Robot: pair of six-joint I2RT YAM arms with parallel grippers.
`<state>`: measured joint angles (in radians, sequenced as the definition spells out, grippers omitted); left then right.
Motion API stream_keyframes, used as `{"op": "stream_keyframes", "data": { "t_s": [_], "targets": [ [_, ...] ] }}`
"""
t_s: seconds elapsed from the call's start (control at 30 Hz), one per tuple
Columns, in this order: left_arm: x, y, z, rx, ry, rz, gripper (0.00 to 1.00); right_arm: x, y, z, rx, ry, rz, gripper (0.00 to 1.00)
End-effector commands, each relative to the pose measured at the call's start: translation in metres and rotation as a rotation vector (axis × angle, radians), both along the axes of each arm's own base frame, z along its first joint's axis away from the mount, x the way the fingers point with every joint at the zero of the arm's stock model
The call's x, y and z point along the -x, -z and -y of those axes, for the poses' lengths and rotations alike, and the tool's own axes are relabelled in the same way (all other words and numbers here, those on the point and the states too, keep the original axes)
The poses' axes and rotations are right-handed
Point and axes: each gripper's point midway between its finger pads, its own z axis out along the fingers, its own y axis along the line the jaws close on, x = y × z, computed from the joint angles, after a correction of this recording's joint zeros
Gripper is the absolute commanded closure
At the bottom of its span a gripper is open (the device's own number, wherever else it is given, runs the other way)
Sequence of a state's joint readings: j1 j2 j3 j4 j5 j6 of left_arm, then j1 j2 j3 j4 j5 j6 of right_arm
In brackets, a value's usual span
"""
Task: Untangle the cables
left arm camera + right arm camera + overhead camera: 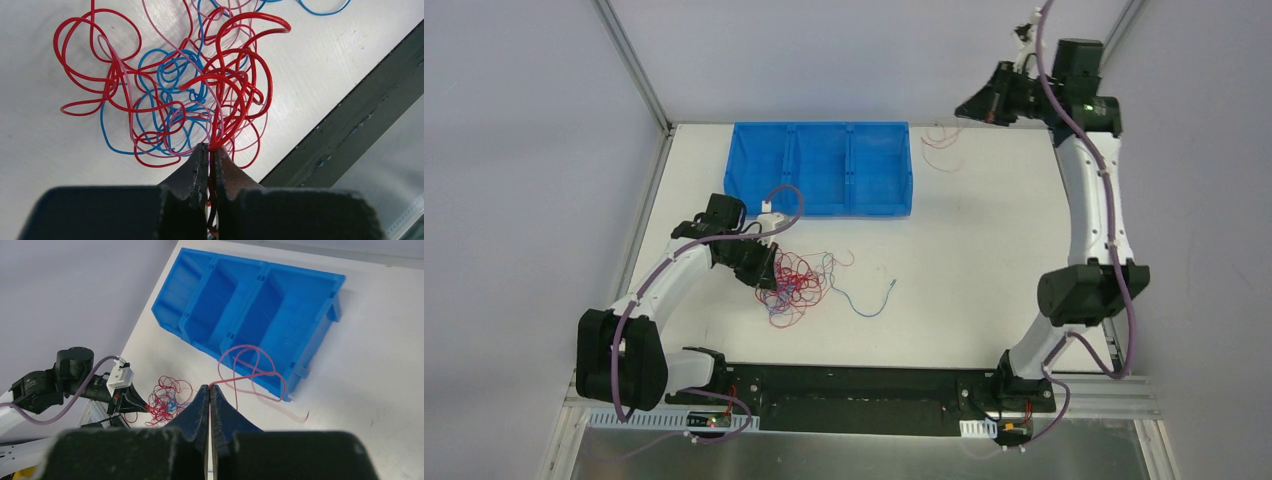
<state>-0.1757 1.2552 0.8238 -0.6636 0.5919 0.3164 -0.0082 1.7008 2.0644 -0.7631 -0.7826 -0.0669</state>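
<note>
Cables [796,282], thin curly red, blue and pink wires: tangled near left on white surface [984,260]. Left gripper [209,152] closed on red strand [235,107]; right gripper [209,390], far right, closed on separate strand [250,360]. Slow, gentle pull advised.

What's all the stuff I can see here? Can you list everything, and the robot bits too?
tangle of cables: one pile, too many strands to count, mostly red with some blue and pale ones, middle of the table by the left arm.
loose blue cable: one, blue, trailing out of the pile's right side.
curly red cable: one, red, dangling from the right gripper.
bin: one, blue, three compartments, far side of the table.
table: one, white, under everything.
left gripper: one, black, shut on red strands of the tangle.
right gripper: one, black, raised high, shut on the curly red cable.
</note>
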Motion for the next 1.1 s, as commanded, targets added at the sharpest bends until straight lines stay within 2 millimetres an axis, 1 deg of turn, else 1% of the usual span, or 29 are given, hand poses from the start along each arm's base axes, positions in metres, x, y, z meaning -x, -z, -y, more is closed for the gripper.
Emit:
{"op": "stream_keyframes", "data": {
  "t_s": [0.0,0.1,0.13,0.2,0.23,0.27,0.33,0.37,0.4,0.43,0.47,0.5,0.57,0.6,0.7,0.8,0.83,0.9,0.97,1.07],
  "targets": [
    [-0.001,-0.026,0.013,0.082,0.005,0.033,1.00,-0.031,-0.007,-0.060,-0.043,-0.061,0.039,1.00],
    [-0.002,-0.026,0.012,0.079,-0.004,0.033,1.00,-0.053,0.016,-0.097,0.009,-0.082,0.042,1.00],
    [-0.002,-0.027,0.013,0.081,-0.005,0.032,1.00,-0.063,0.024,-0.105,0.024,-0.072,0.042,1.00],
    [-0.003,-0.027,0.013,0.084,-0.009,0.026,1.00,-0.086,0.047,-0.114,0.093,-0.051,0.066,1.00],
    [-0.004,-0.028,0.014,0.088,-0.009,0.022,1.00,-0.097,0.058,-0.116,0.132,-0.028,0.076,1.00],
    [-0.004,-0.028,0.015,0.091,-0.009,0.021,1.00,-0.104,0.071,-0.119,0.165,-0.030,0.079,0.94],
    [-0.005,-0.030,0.019,0.104,0.003,0.019,1.00,-0.109,0.093,-0.126,0.215,-0.045,0.068,0.57],
    [-0.005,-0.032,0.022,0.109,0.016,0.021,1.00,-0.108,0.103,-0.127,0.225,-0.054,0.043,0.44],
    [-0.004,-0.035,0.026,0.114,0.031,0.026,1.00,-0.104,0.109,-0.128,0.225,-0.067,0.018,0.37],
    [-0.004,-0.037,0.030,0.119,0.050,0.033,1.00,-0.097,0.116,-0.129,0.225,-0.084,-0.010,0.32],
    [-0.003,-0.040,0.035,0.125,0.068,0.042,1.00,-0.087,0.114,-0.127,0.221,-0.098,-0.022,0.28],
    [-0.003,-0.044,0.040,0.131,0.086,0.053,1.00,-0.075,0.118,-0.128,0.218,-0.123,-0.040,0.23],
    [-0.005,-0.055,0.050,0.155,0.113,0.085,1.00,-0.045,0.120,-0.129,0.189,-0.201,-0.071,0.16],
    [-0.005,-0.061,0.055,0.174,0.118,0.095,1.00,-0.025,0.117,-0.132,0.157,-0.261,-0.081,0.14],
    [-0.010,-0.085,0.068,0.246,0.114,0.127,1.00,0.038,0.116,-0.145,0.033,-0.432,-0.181,0.12],
    [-0.014,-0.103,0.078,0.284,0.118,0.156,1.00,0.090,0.125,-0.163,-0.040,-0.540,-0.302,0.12],
    [-0.014,-0.108,0.081,0.291,0.126,0.167,1.00,0.104,0.128,-0.171,-0.055,-0.571,-0.319,0.12],
    [-0.013,-0.116,0.089,0.307,0.142,0.179,1.00,0.128,0.131,-0.186,-0.081,-0.628,-0.349,0.11],
    [-0.014,-0.124,0.096,0.331,0.149,0.184,1.00,0.146,0.131,-0.201,-0.092,-0.663,-0.362,0.10],
    [-0.018,-0.137,0.103,0.369,0.135,0.186,1.00,0.164,0.139,-0.216,-0.058,-0.700,-0.360,0.07]
  ]
}}
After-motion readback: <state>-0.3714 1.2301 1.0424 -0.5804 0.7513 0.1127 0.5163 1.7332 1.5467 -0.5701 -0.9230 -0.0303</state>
